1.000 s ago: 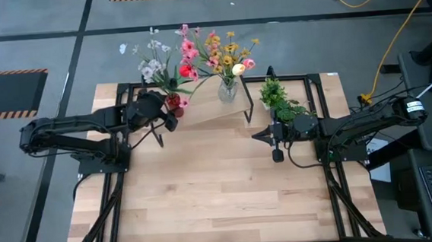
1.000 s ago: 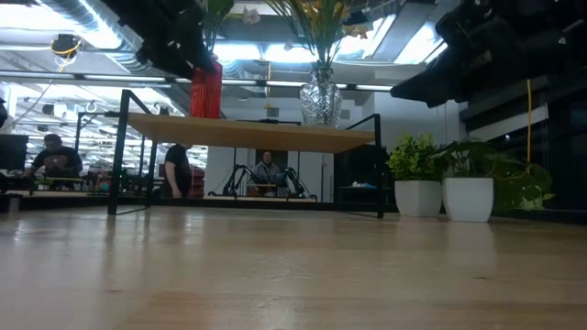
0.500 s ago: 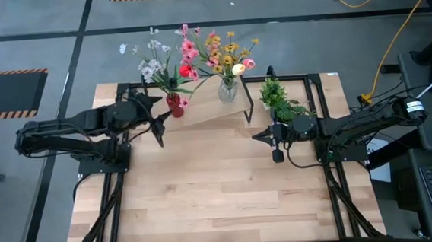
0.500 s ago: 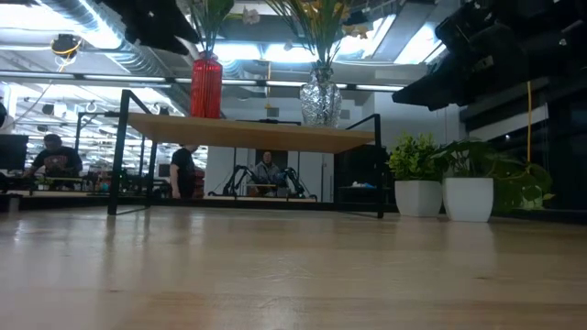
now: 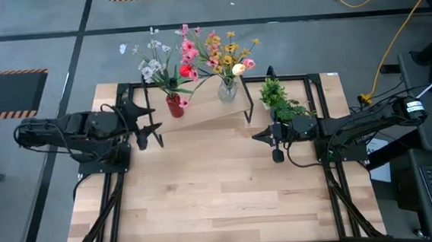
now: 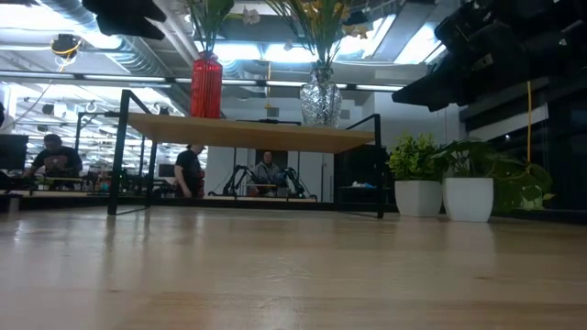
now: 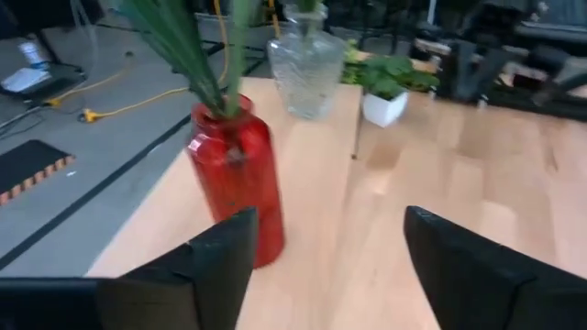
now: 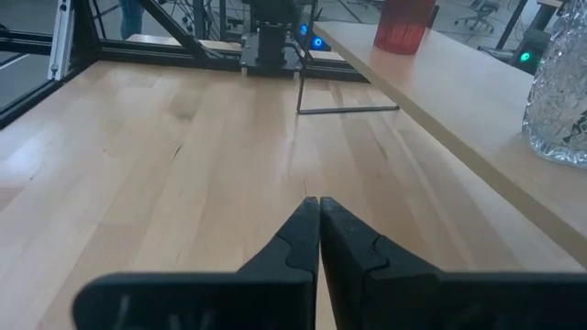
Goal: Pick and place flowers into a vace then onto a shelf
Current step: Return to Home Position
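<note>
Red glass catches my eye first: the red vase (image 5: 174,105) stands upright on the shelf (image 5: 208,115), toward its left end, and the clear vase (image 5: 227,90) stands upright on the same board toward its right end, the two apart from each other. Both vases hold the flowers (image 5: 196,55): white and pink heads fan out above the red one, while yellow, pink and cream heads fan out above the clear one. From my level camera I see both vases resting flat on the light-wood board, which is raised on its thin black legs above the surface (image 5: 221,189). My left gripper (image 5: 147,120) hangs just off the shelf's left end, near the red vase but clear of it. Its fingers are spread wide and hold nothing, and its wrist camera shows the red vase ahead of them, untouched. My right gripper (image 5: 257,136) sits over the surface off the shelf's right end, in front of the potted plant (image 5: 278,100). Its fingers are pressed together with nothing between them. Its wrist camera looks along the front edge and top of the shelf toward both vases.
</note>
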Available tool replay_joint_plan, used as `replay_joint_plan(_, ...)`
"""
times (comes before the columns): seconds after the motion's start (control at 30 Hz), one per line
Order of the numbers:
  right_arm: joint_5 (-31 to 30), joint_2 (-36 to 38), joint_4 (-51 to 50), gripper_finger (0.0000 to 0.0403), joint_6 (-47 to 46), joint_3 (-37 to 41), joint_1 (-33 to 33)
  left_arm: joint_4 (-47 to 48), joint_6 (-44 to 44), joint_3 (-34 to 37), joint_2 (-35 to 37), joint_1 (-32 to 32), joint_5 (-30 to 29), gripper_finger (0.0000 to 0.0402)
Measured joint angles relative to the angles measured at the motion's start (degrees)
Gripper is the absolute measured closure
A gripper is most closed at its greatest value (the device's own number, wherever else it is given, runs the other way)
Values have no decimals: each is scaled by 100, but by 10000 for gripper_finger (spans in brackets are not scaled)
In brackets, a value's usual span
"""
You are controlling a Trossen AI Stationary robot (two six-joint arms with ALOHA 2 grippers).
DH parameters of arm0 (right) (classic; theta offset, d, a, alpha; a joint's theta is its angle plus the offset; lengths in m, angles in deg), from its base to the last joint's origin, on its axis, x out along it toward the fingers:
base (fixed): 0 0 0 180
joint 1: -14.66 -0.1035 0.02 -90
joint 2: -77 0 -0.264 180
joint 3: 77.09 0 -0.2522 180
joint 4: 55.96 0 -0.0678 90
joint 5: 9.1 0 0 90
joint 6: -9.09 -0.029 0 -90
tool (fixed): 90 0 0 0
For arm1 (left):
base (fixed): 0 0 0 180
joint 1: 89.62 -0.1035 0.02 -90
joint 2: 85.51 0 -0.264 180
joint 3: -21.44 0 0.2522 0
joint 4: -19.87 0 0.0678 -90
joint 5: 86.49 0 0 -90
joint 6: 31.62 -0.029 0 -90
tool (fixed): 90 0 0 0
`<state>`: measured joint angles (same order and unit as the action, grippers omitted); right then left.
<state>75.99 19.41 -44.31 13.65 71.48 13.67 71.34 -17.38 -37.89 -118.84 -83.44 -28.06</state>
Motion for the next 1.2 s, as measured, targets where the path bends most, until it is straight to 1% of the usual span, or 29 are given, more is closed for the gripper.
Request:
replay_joint_plan(0.13,0,0,0,386,0,0,0,-381,-22,375,23,402,-15,184)
replay_joint_plan(0.23,0,0,-2,386,22,0,0,-832,-247,632,23,757,272,234)
replay_joint_plan(0.33,1,0,-1,386,3,0,0,-1330,-778,874,50,1116,618,282)
replay_joint_plan(0.43,172,0,36,389,-267,0,2,-1868,-1159,1192,297,1413,544,323)
replay_joint_plan(0.5,327,25,-1,395,-331,-12,2,-2144,-1213,1436,515,1537,532,346)
replay_joint_plan(0.63,356,160,-120,398,-290,-143,2,-2444,-1272,2027,1021,1675,673,386)
replay_joint_plan(0.7,356,290,-167,397,-275,-188,2,-2588,-1321,2328,1335,1716,719,397)
replay_joint_plan(0.77,358,469,-317,396,-259,-248,4,-2841,-1508,2595,1660,1716,728,398)
replay_joint_plan(0.93,358,1095,-1142,400,-257,-432,7,-3077,-2015,3139,2566,1707,1177,400)
replay_joint_plan(1.07,361,1788,-1752,400,-256,-617,7,-3288,-2512,3552,3297,1698,1273,399)
replay_joint_plan(1.2,421,2521,-2494,401,-226,-846,7,-3340,-2655,3794,3323,1671,1210,399)
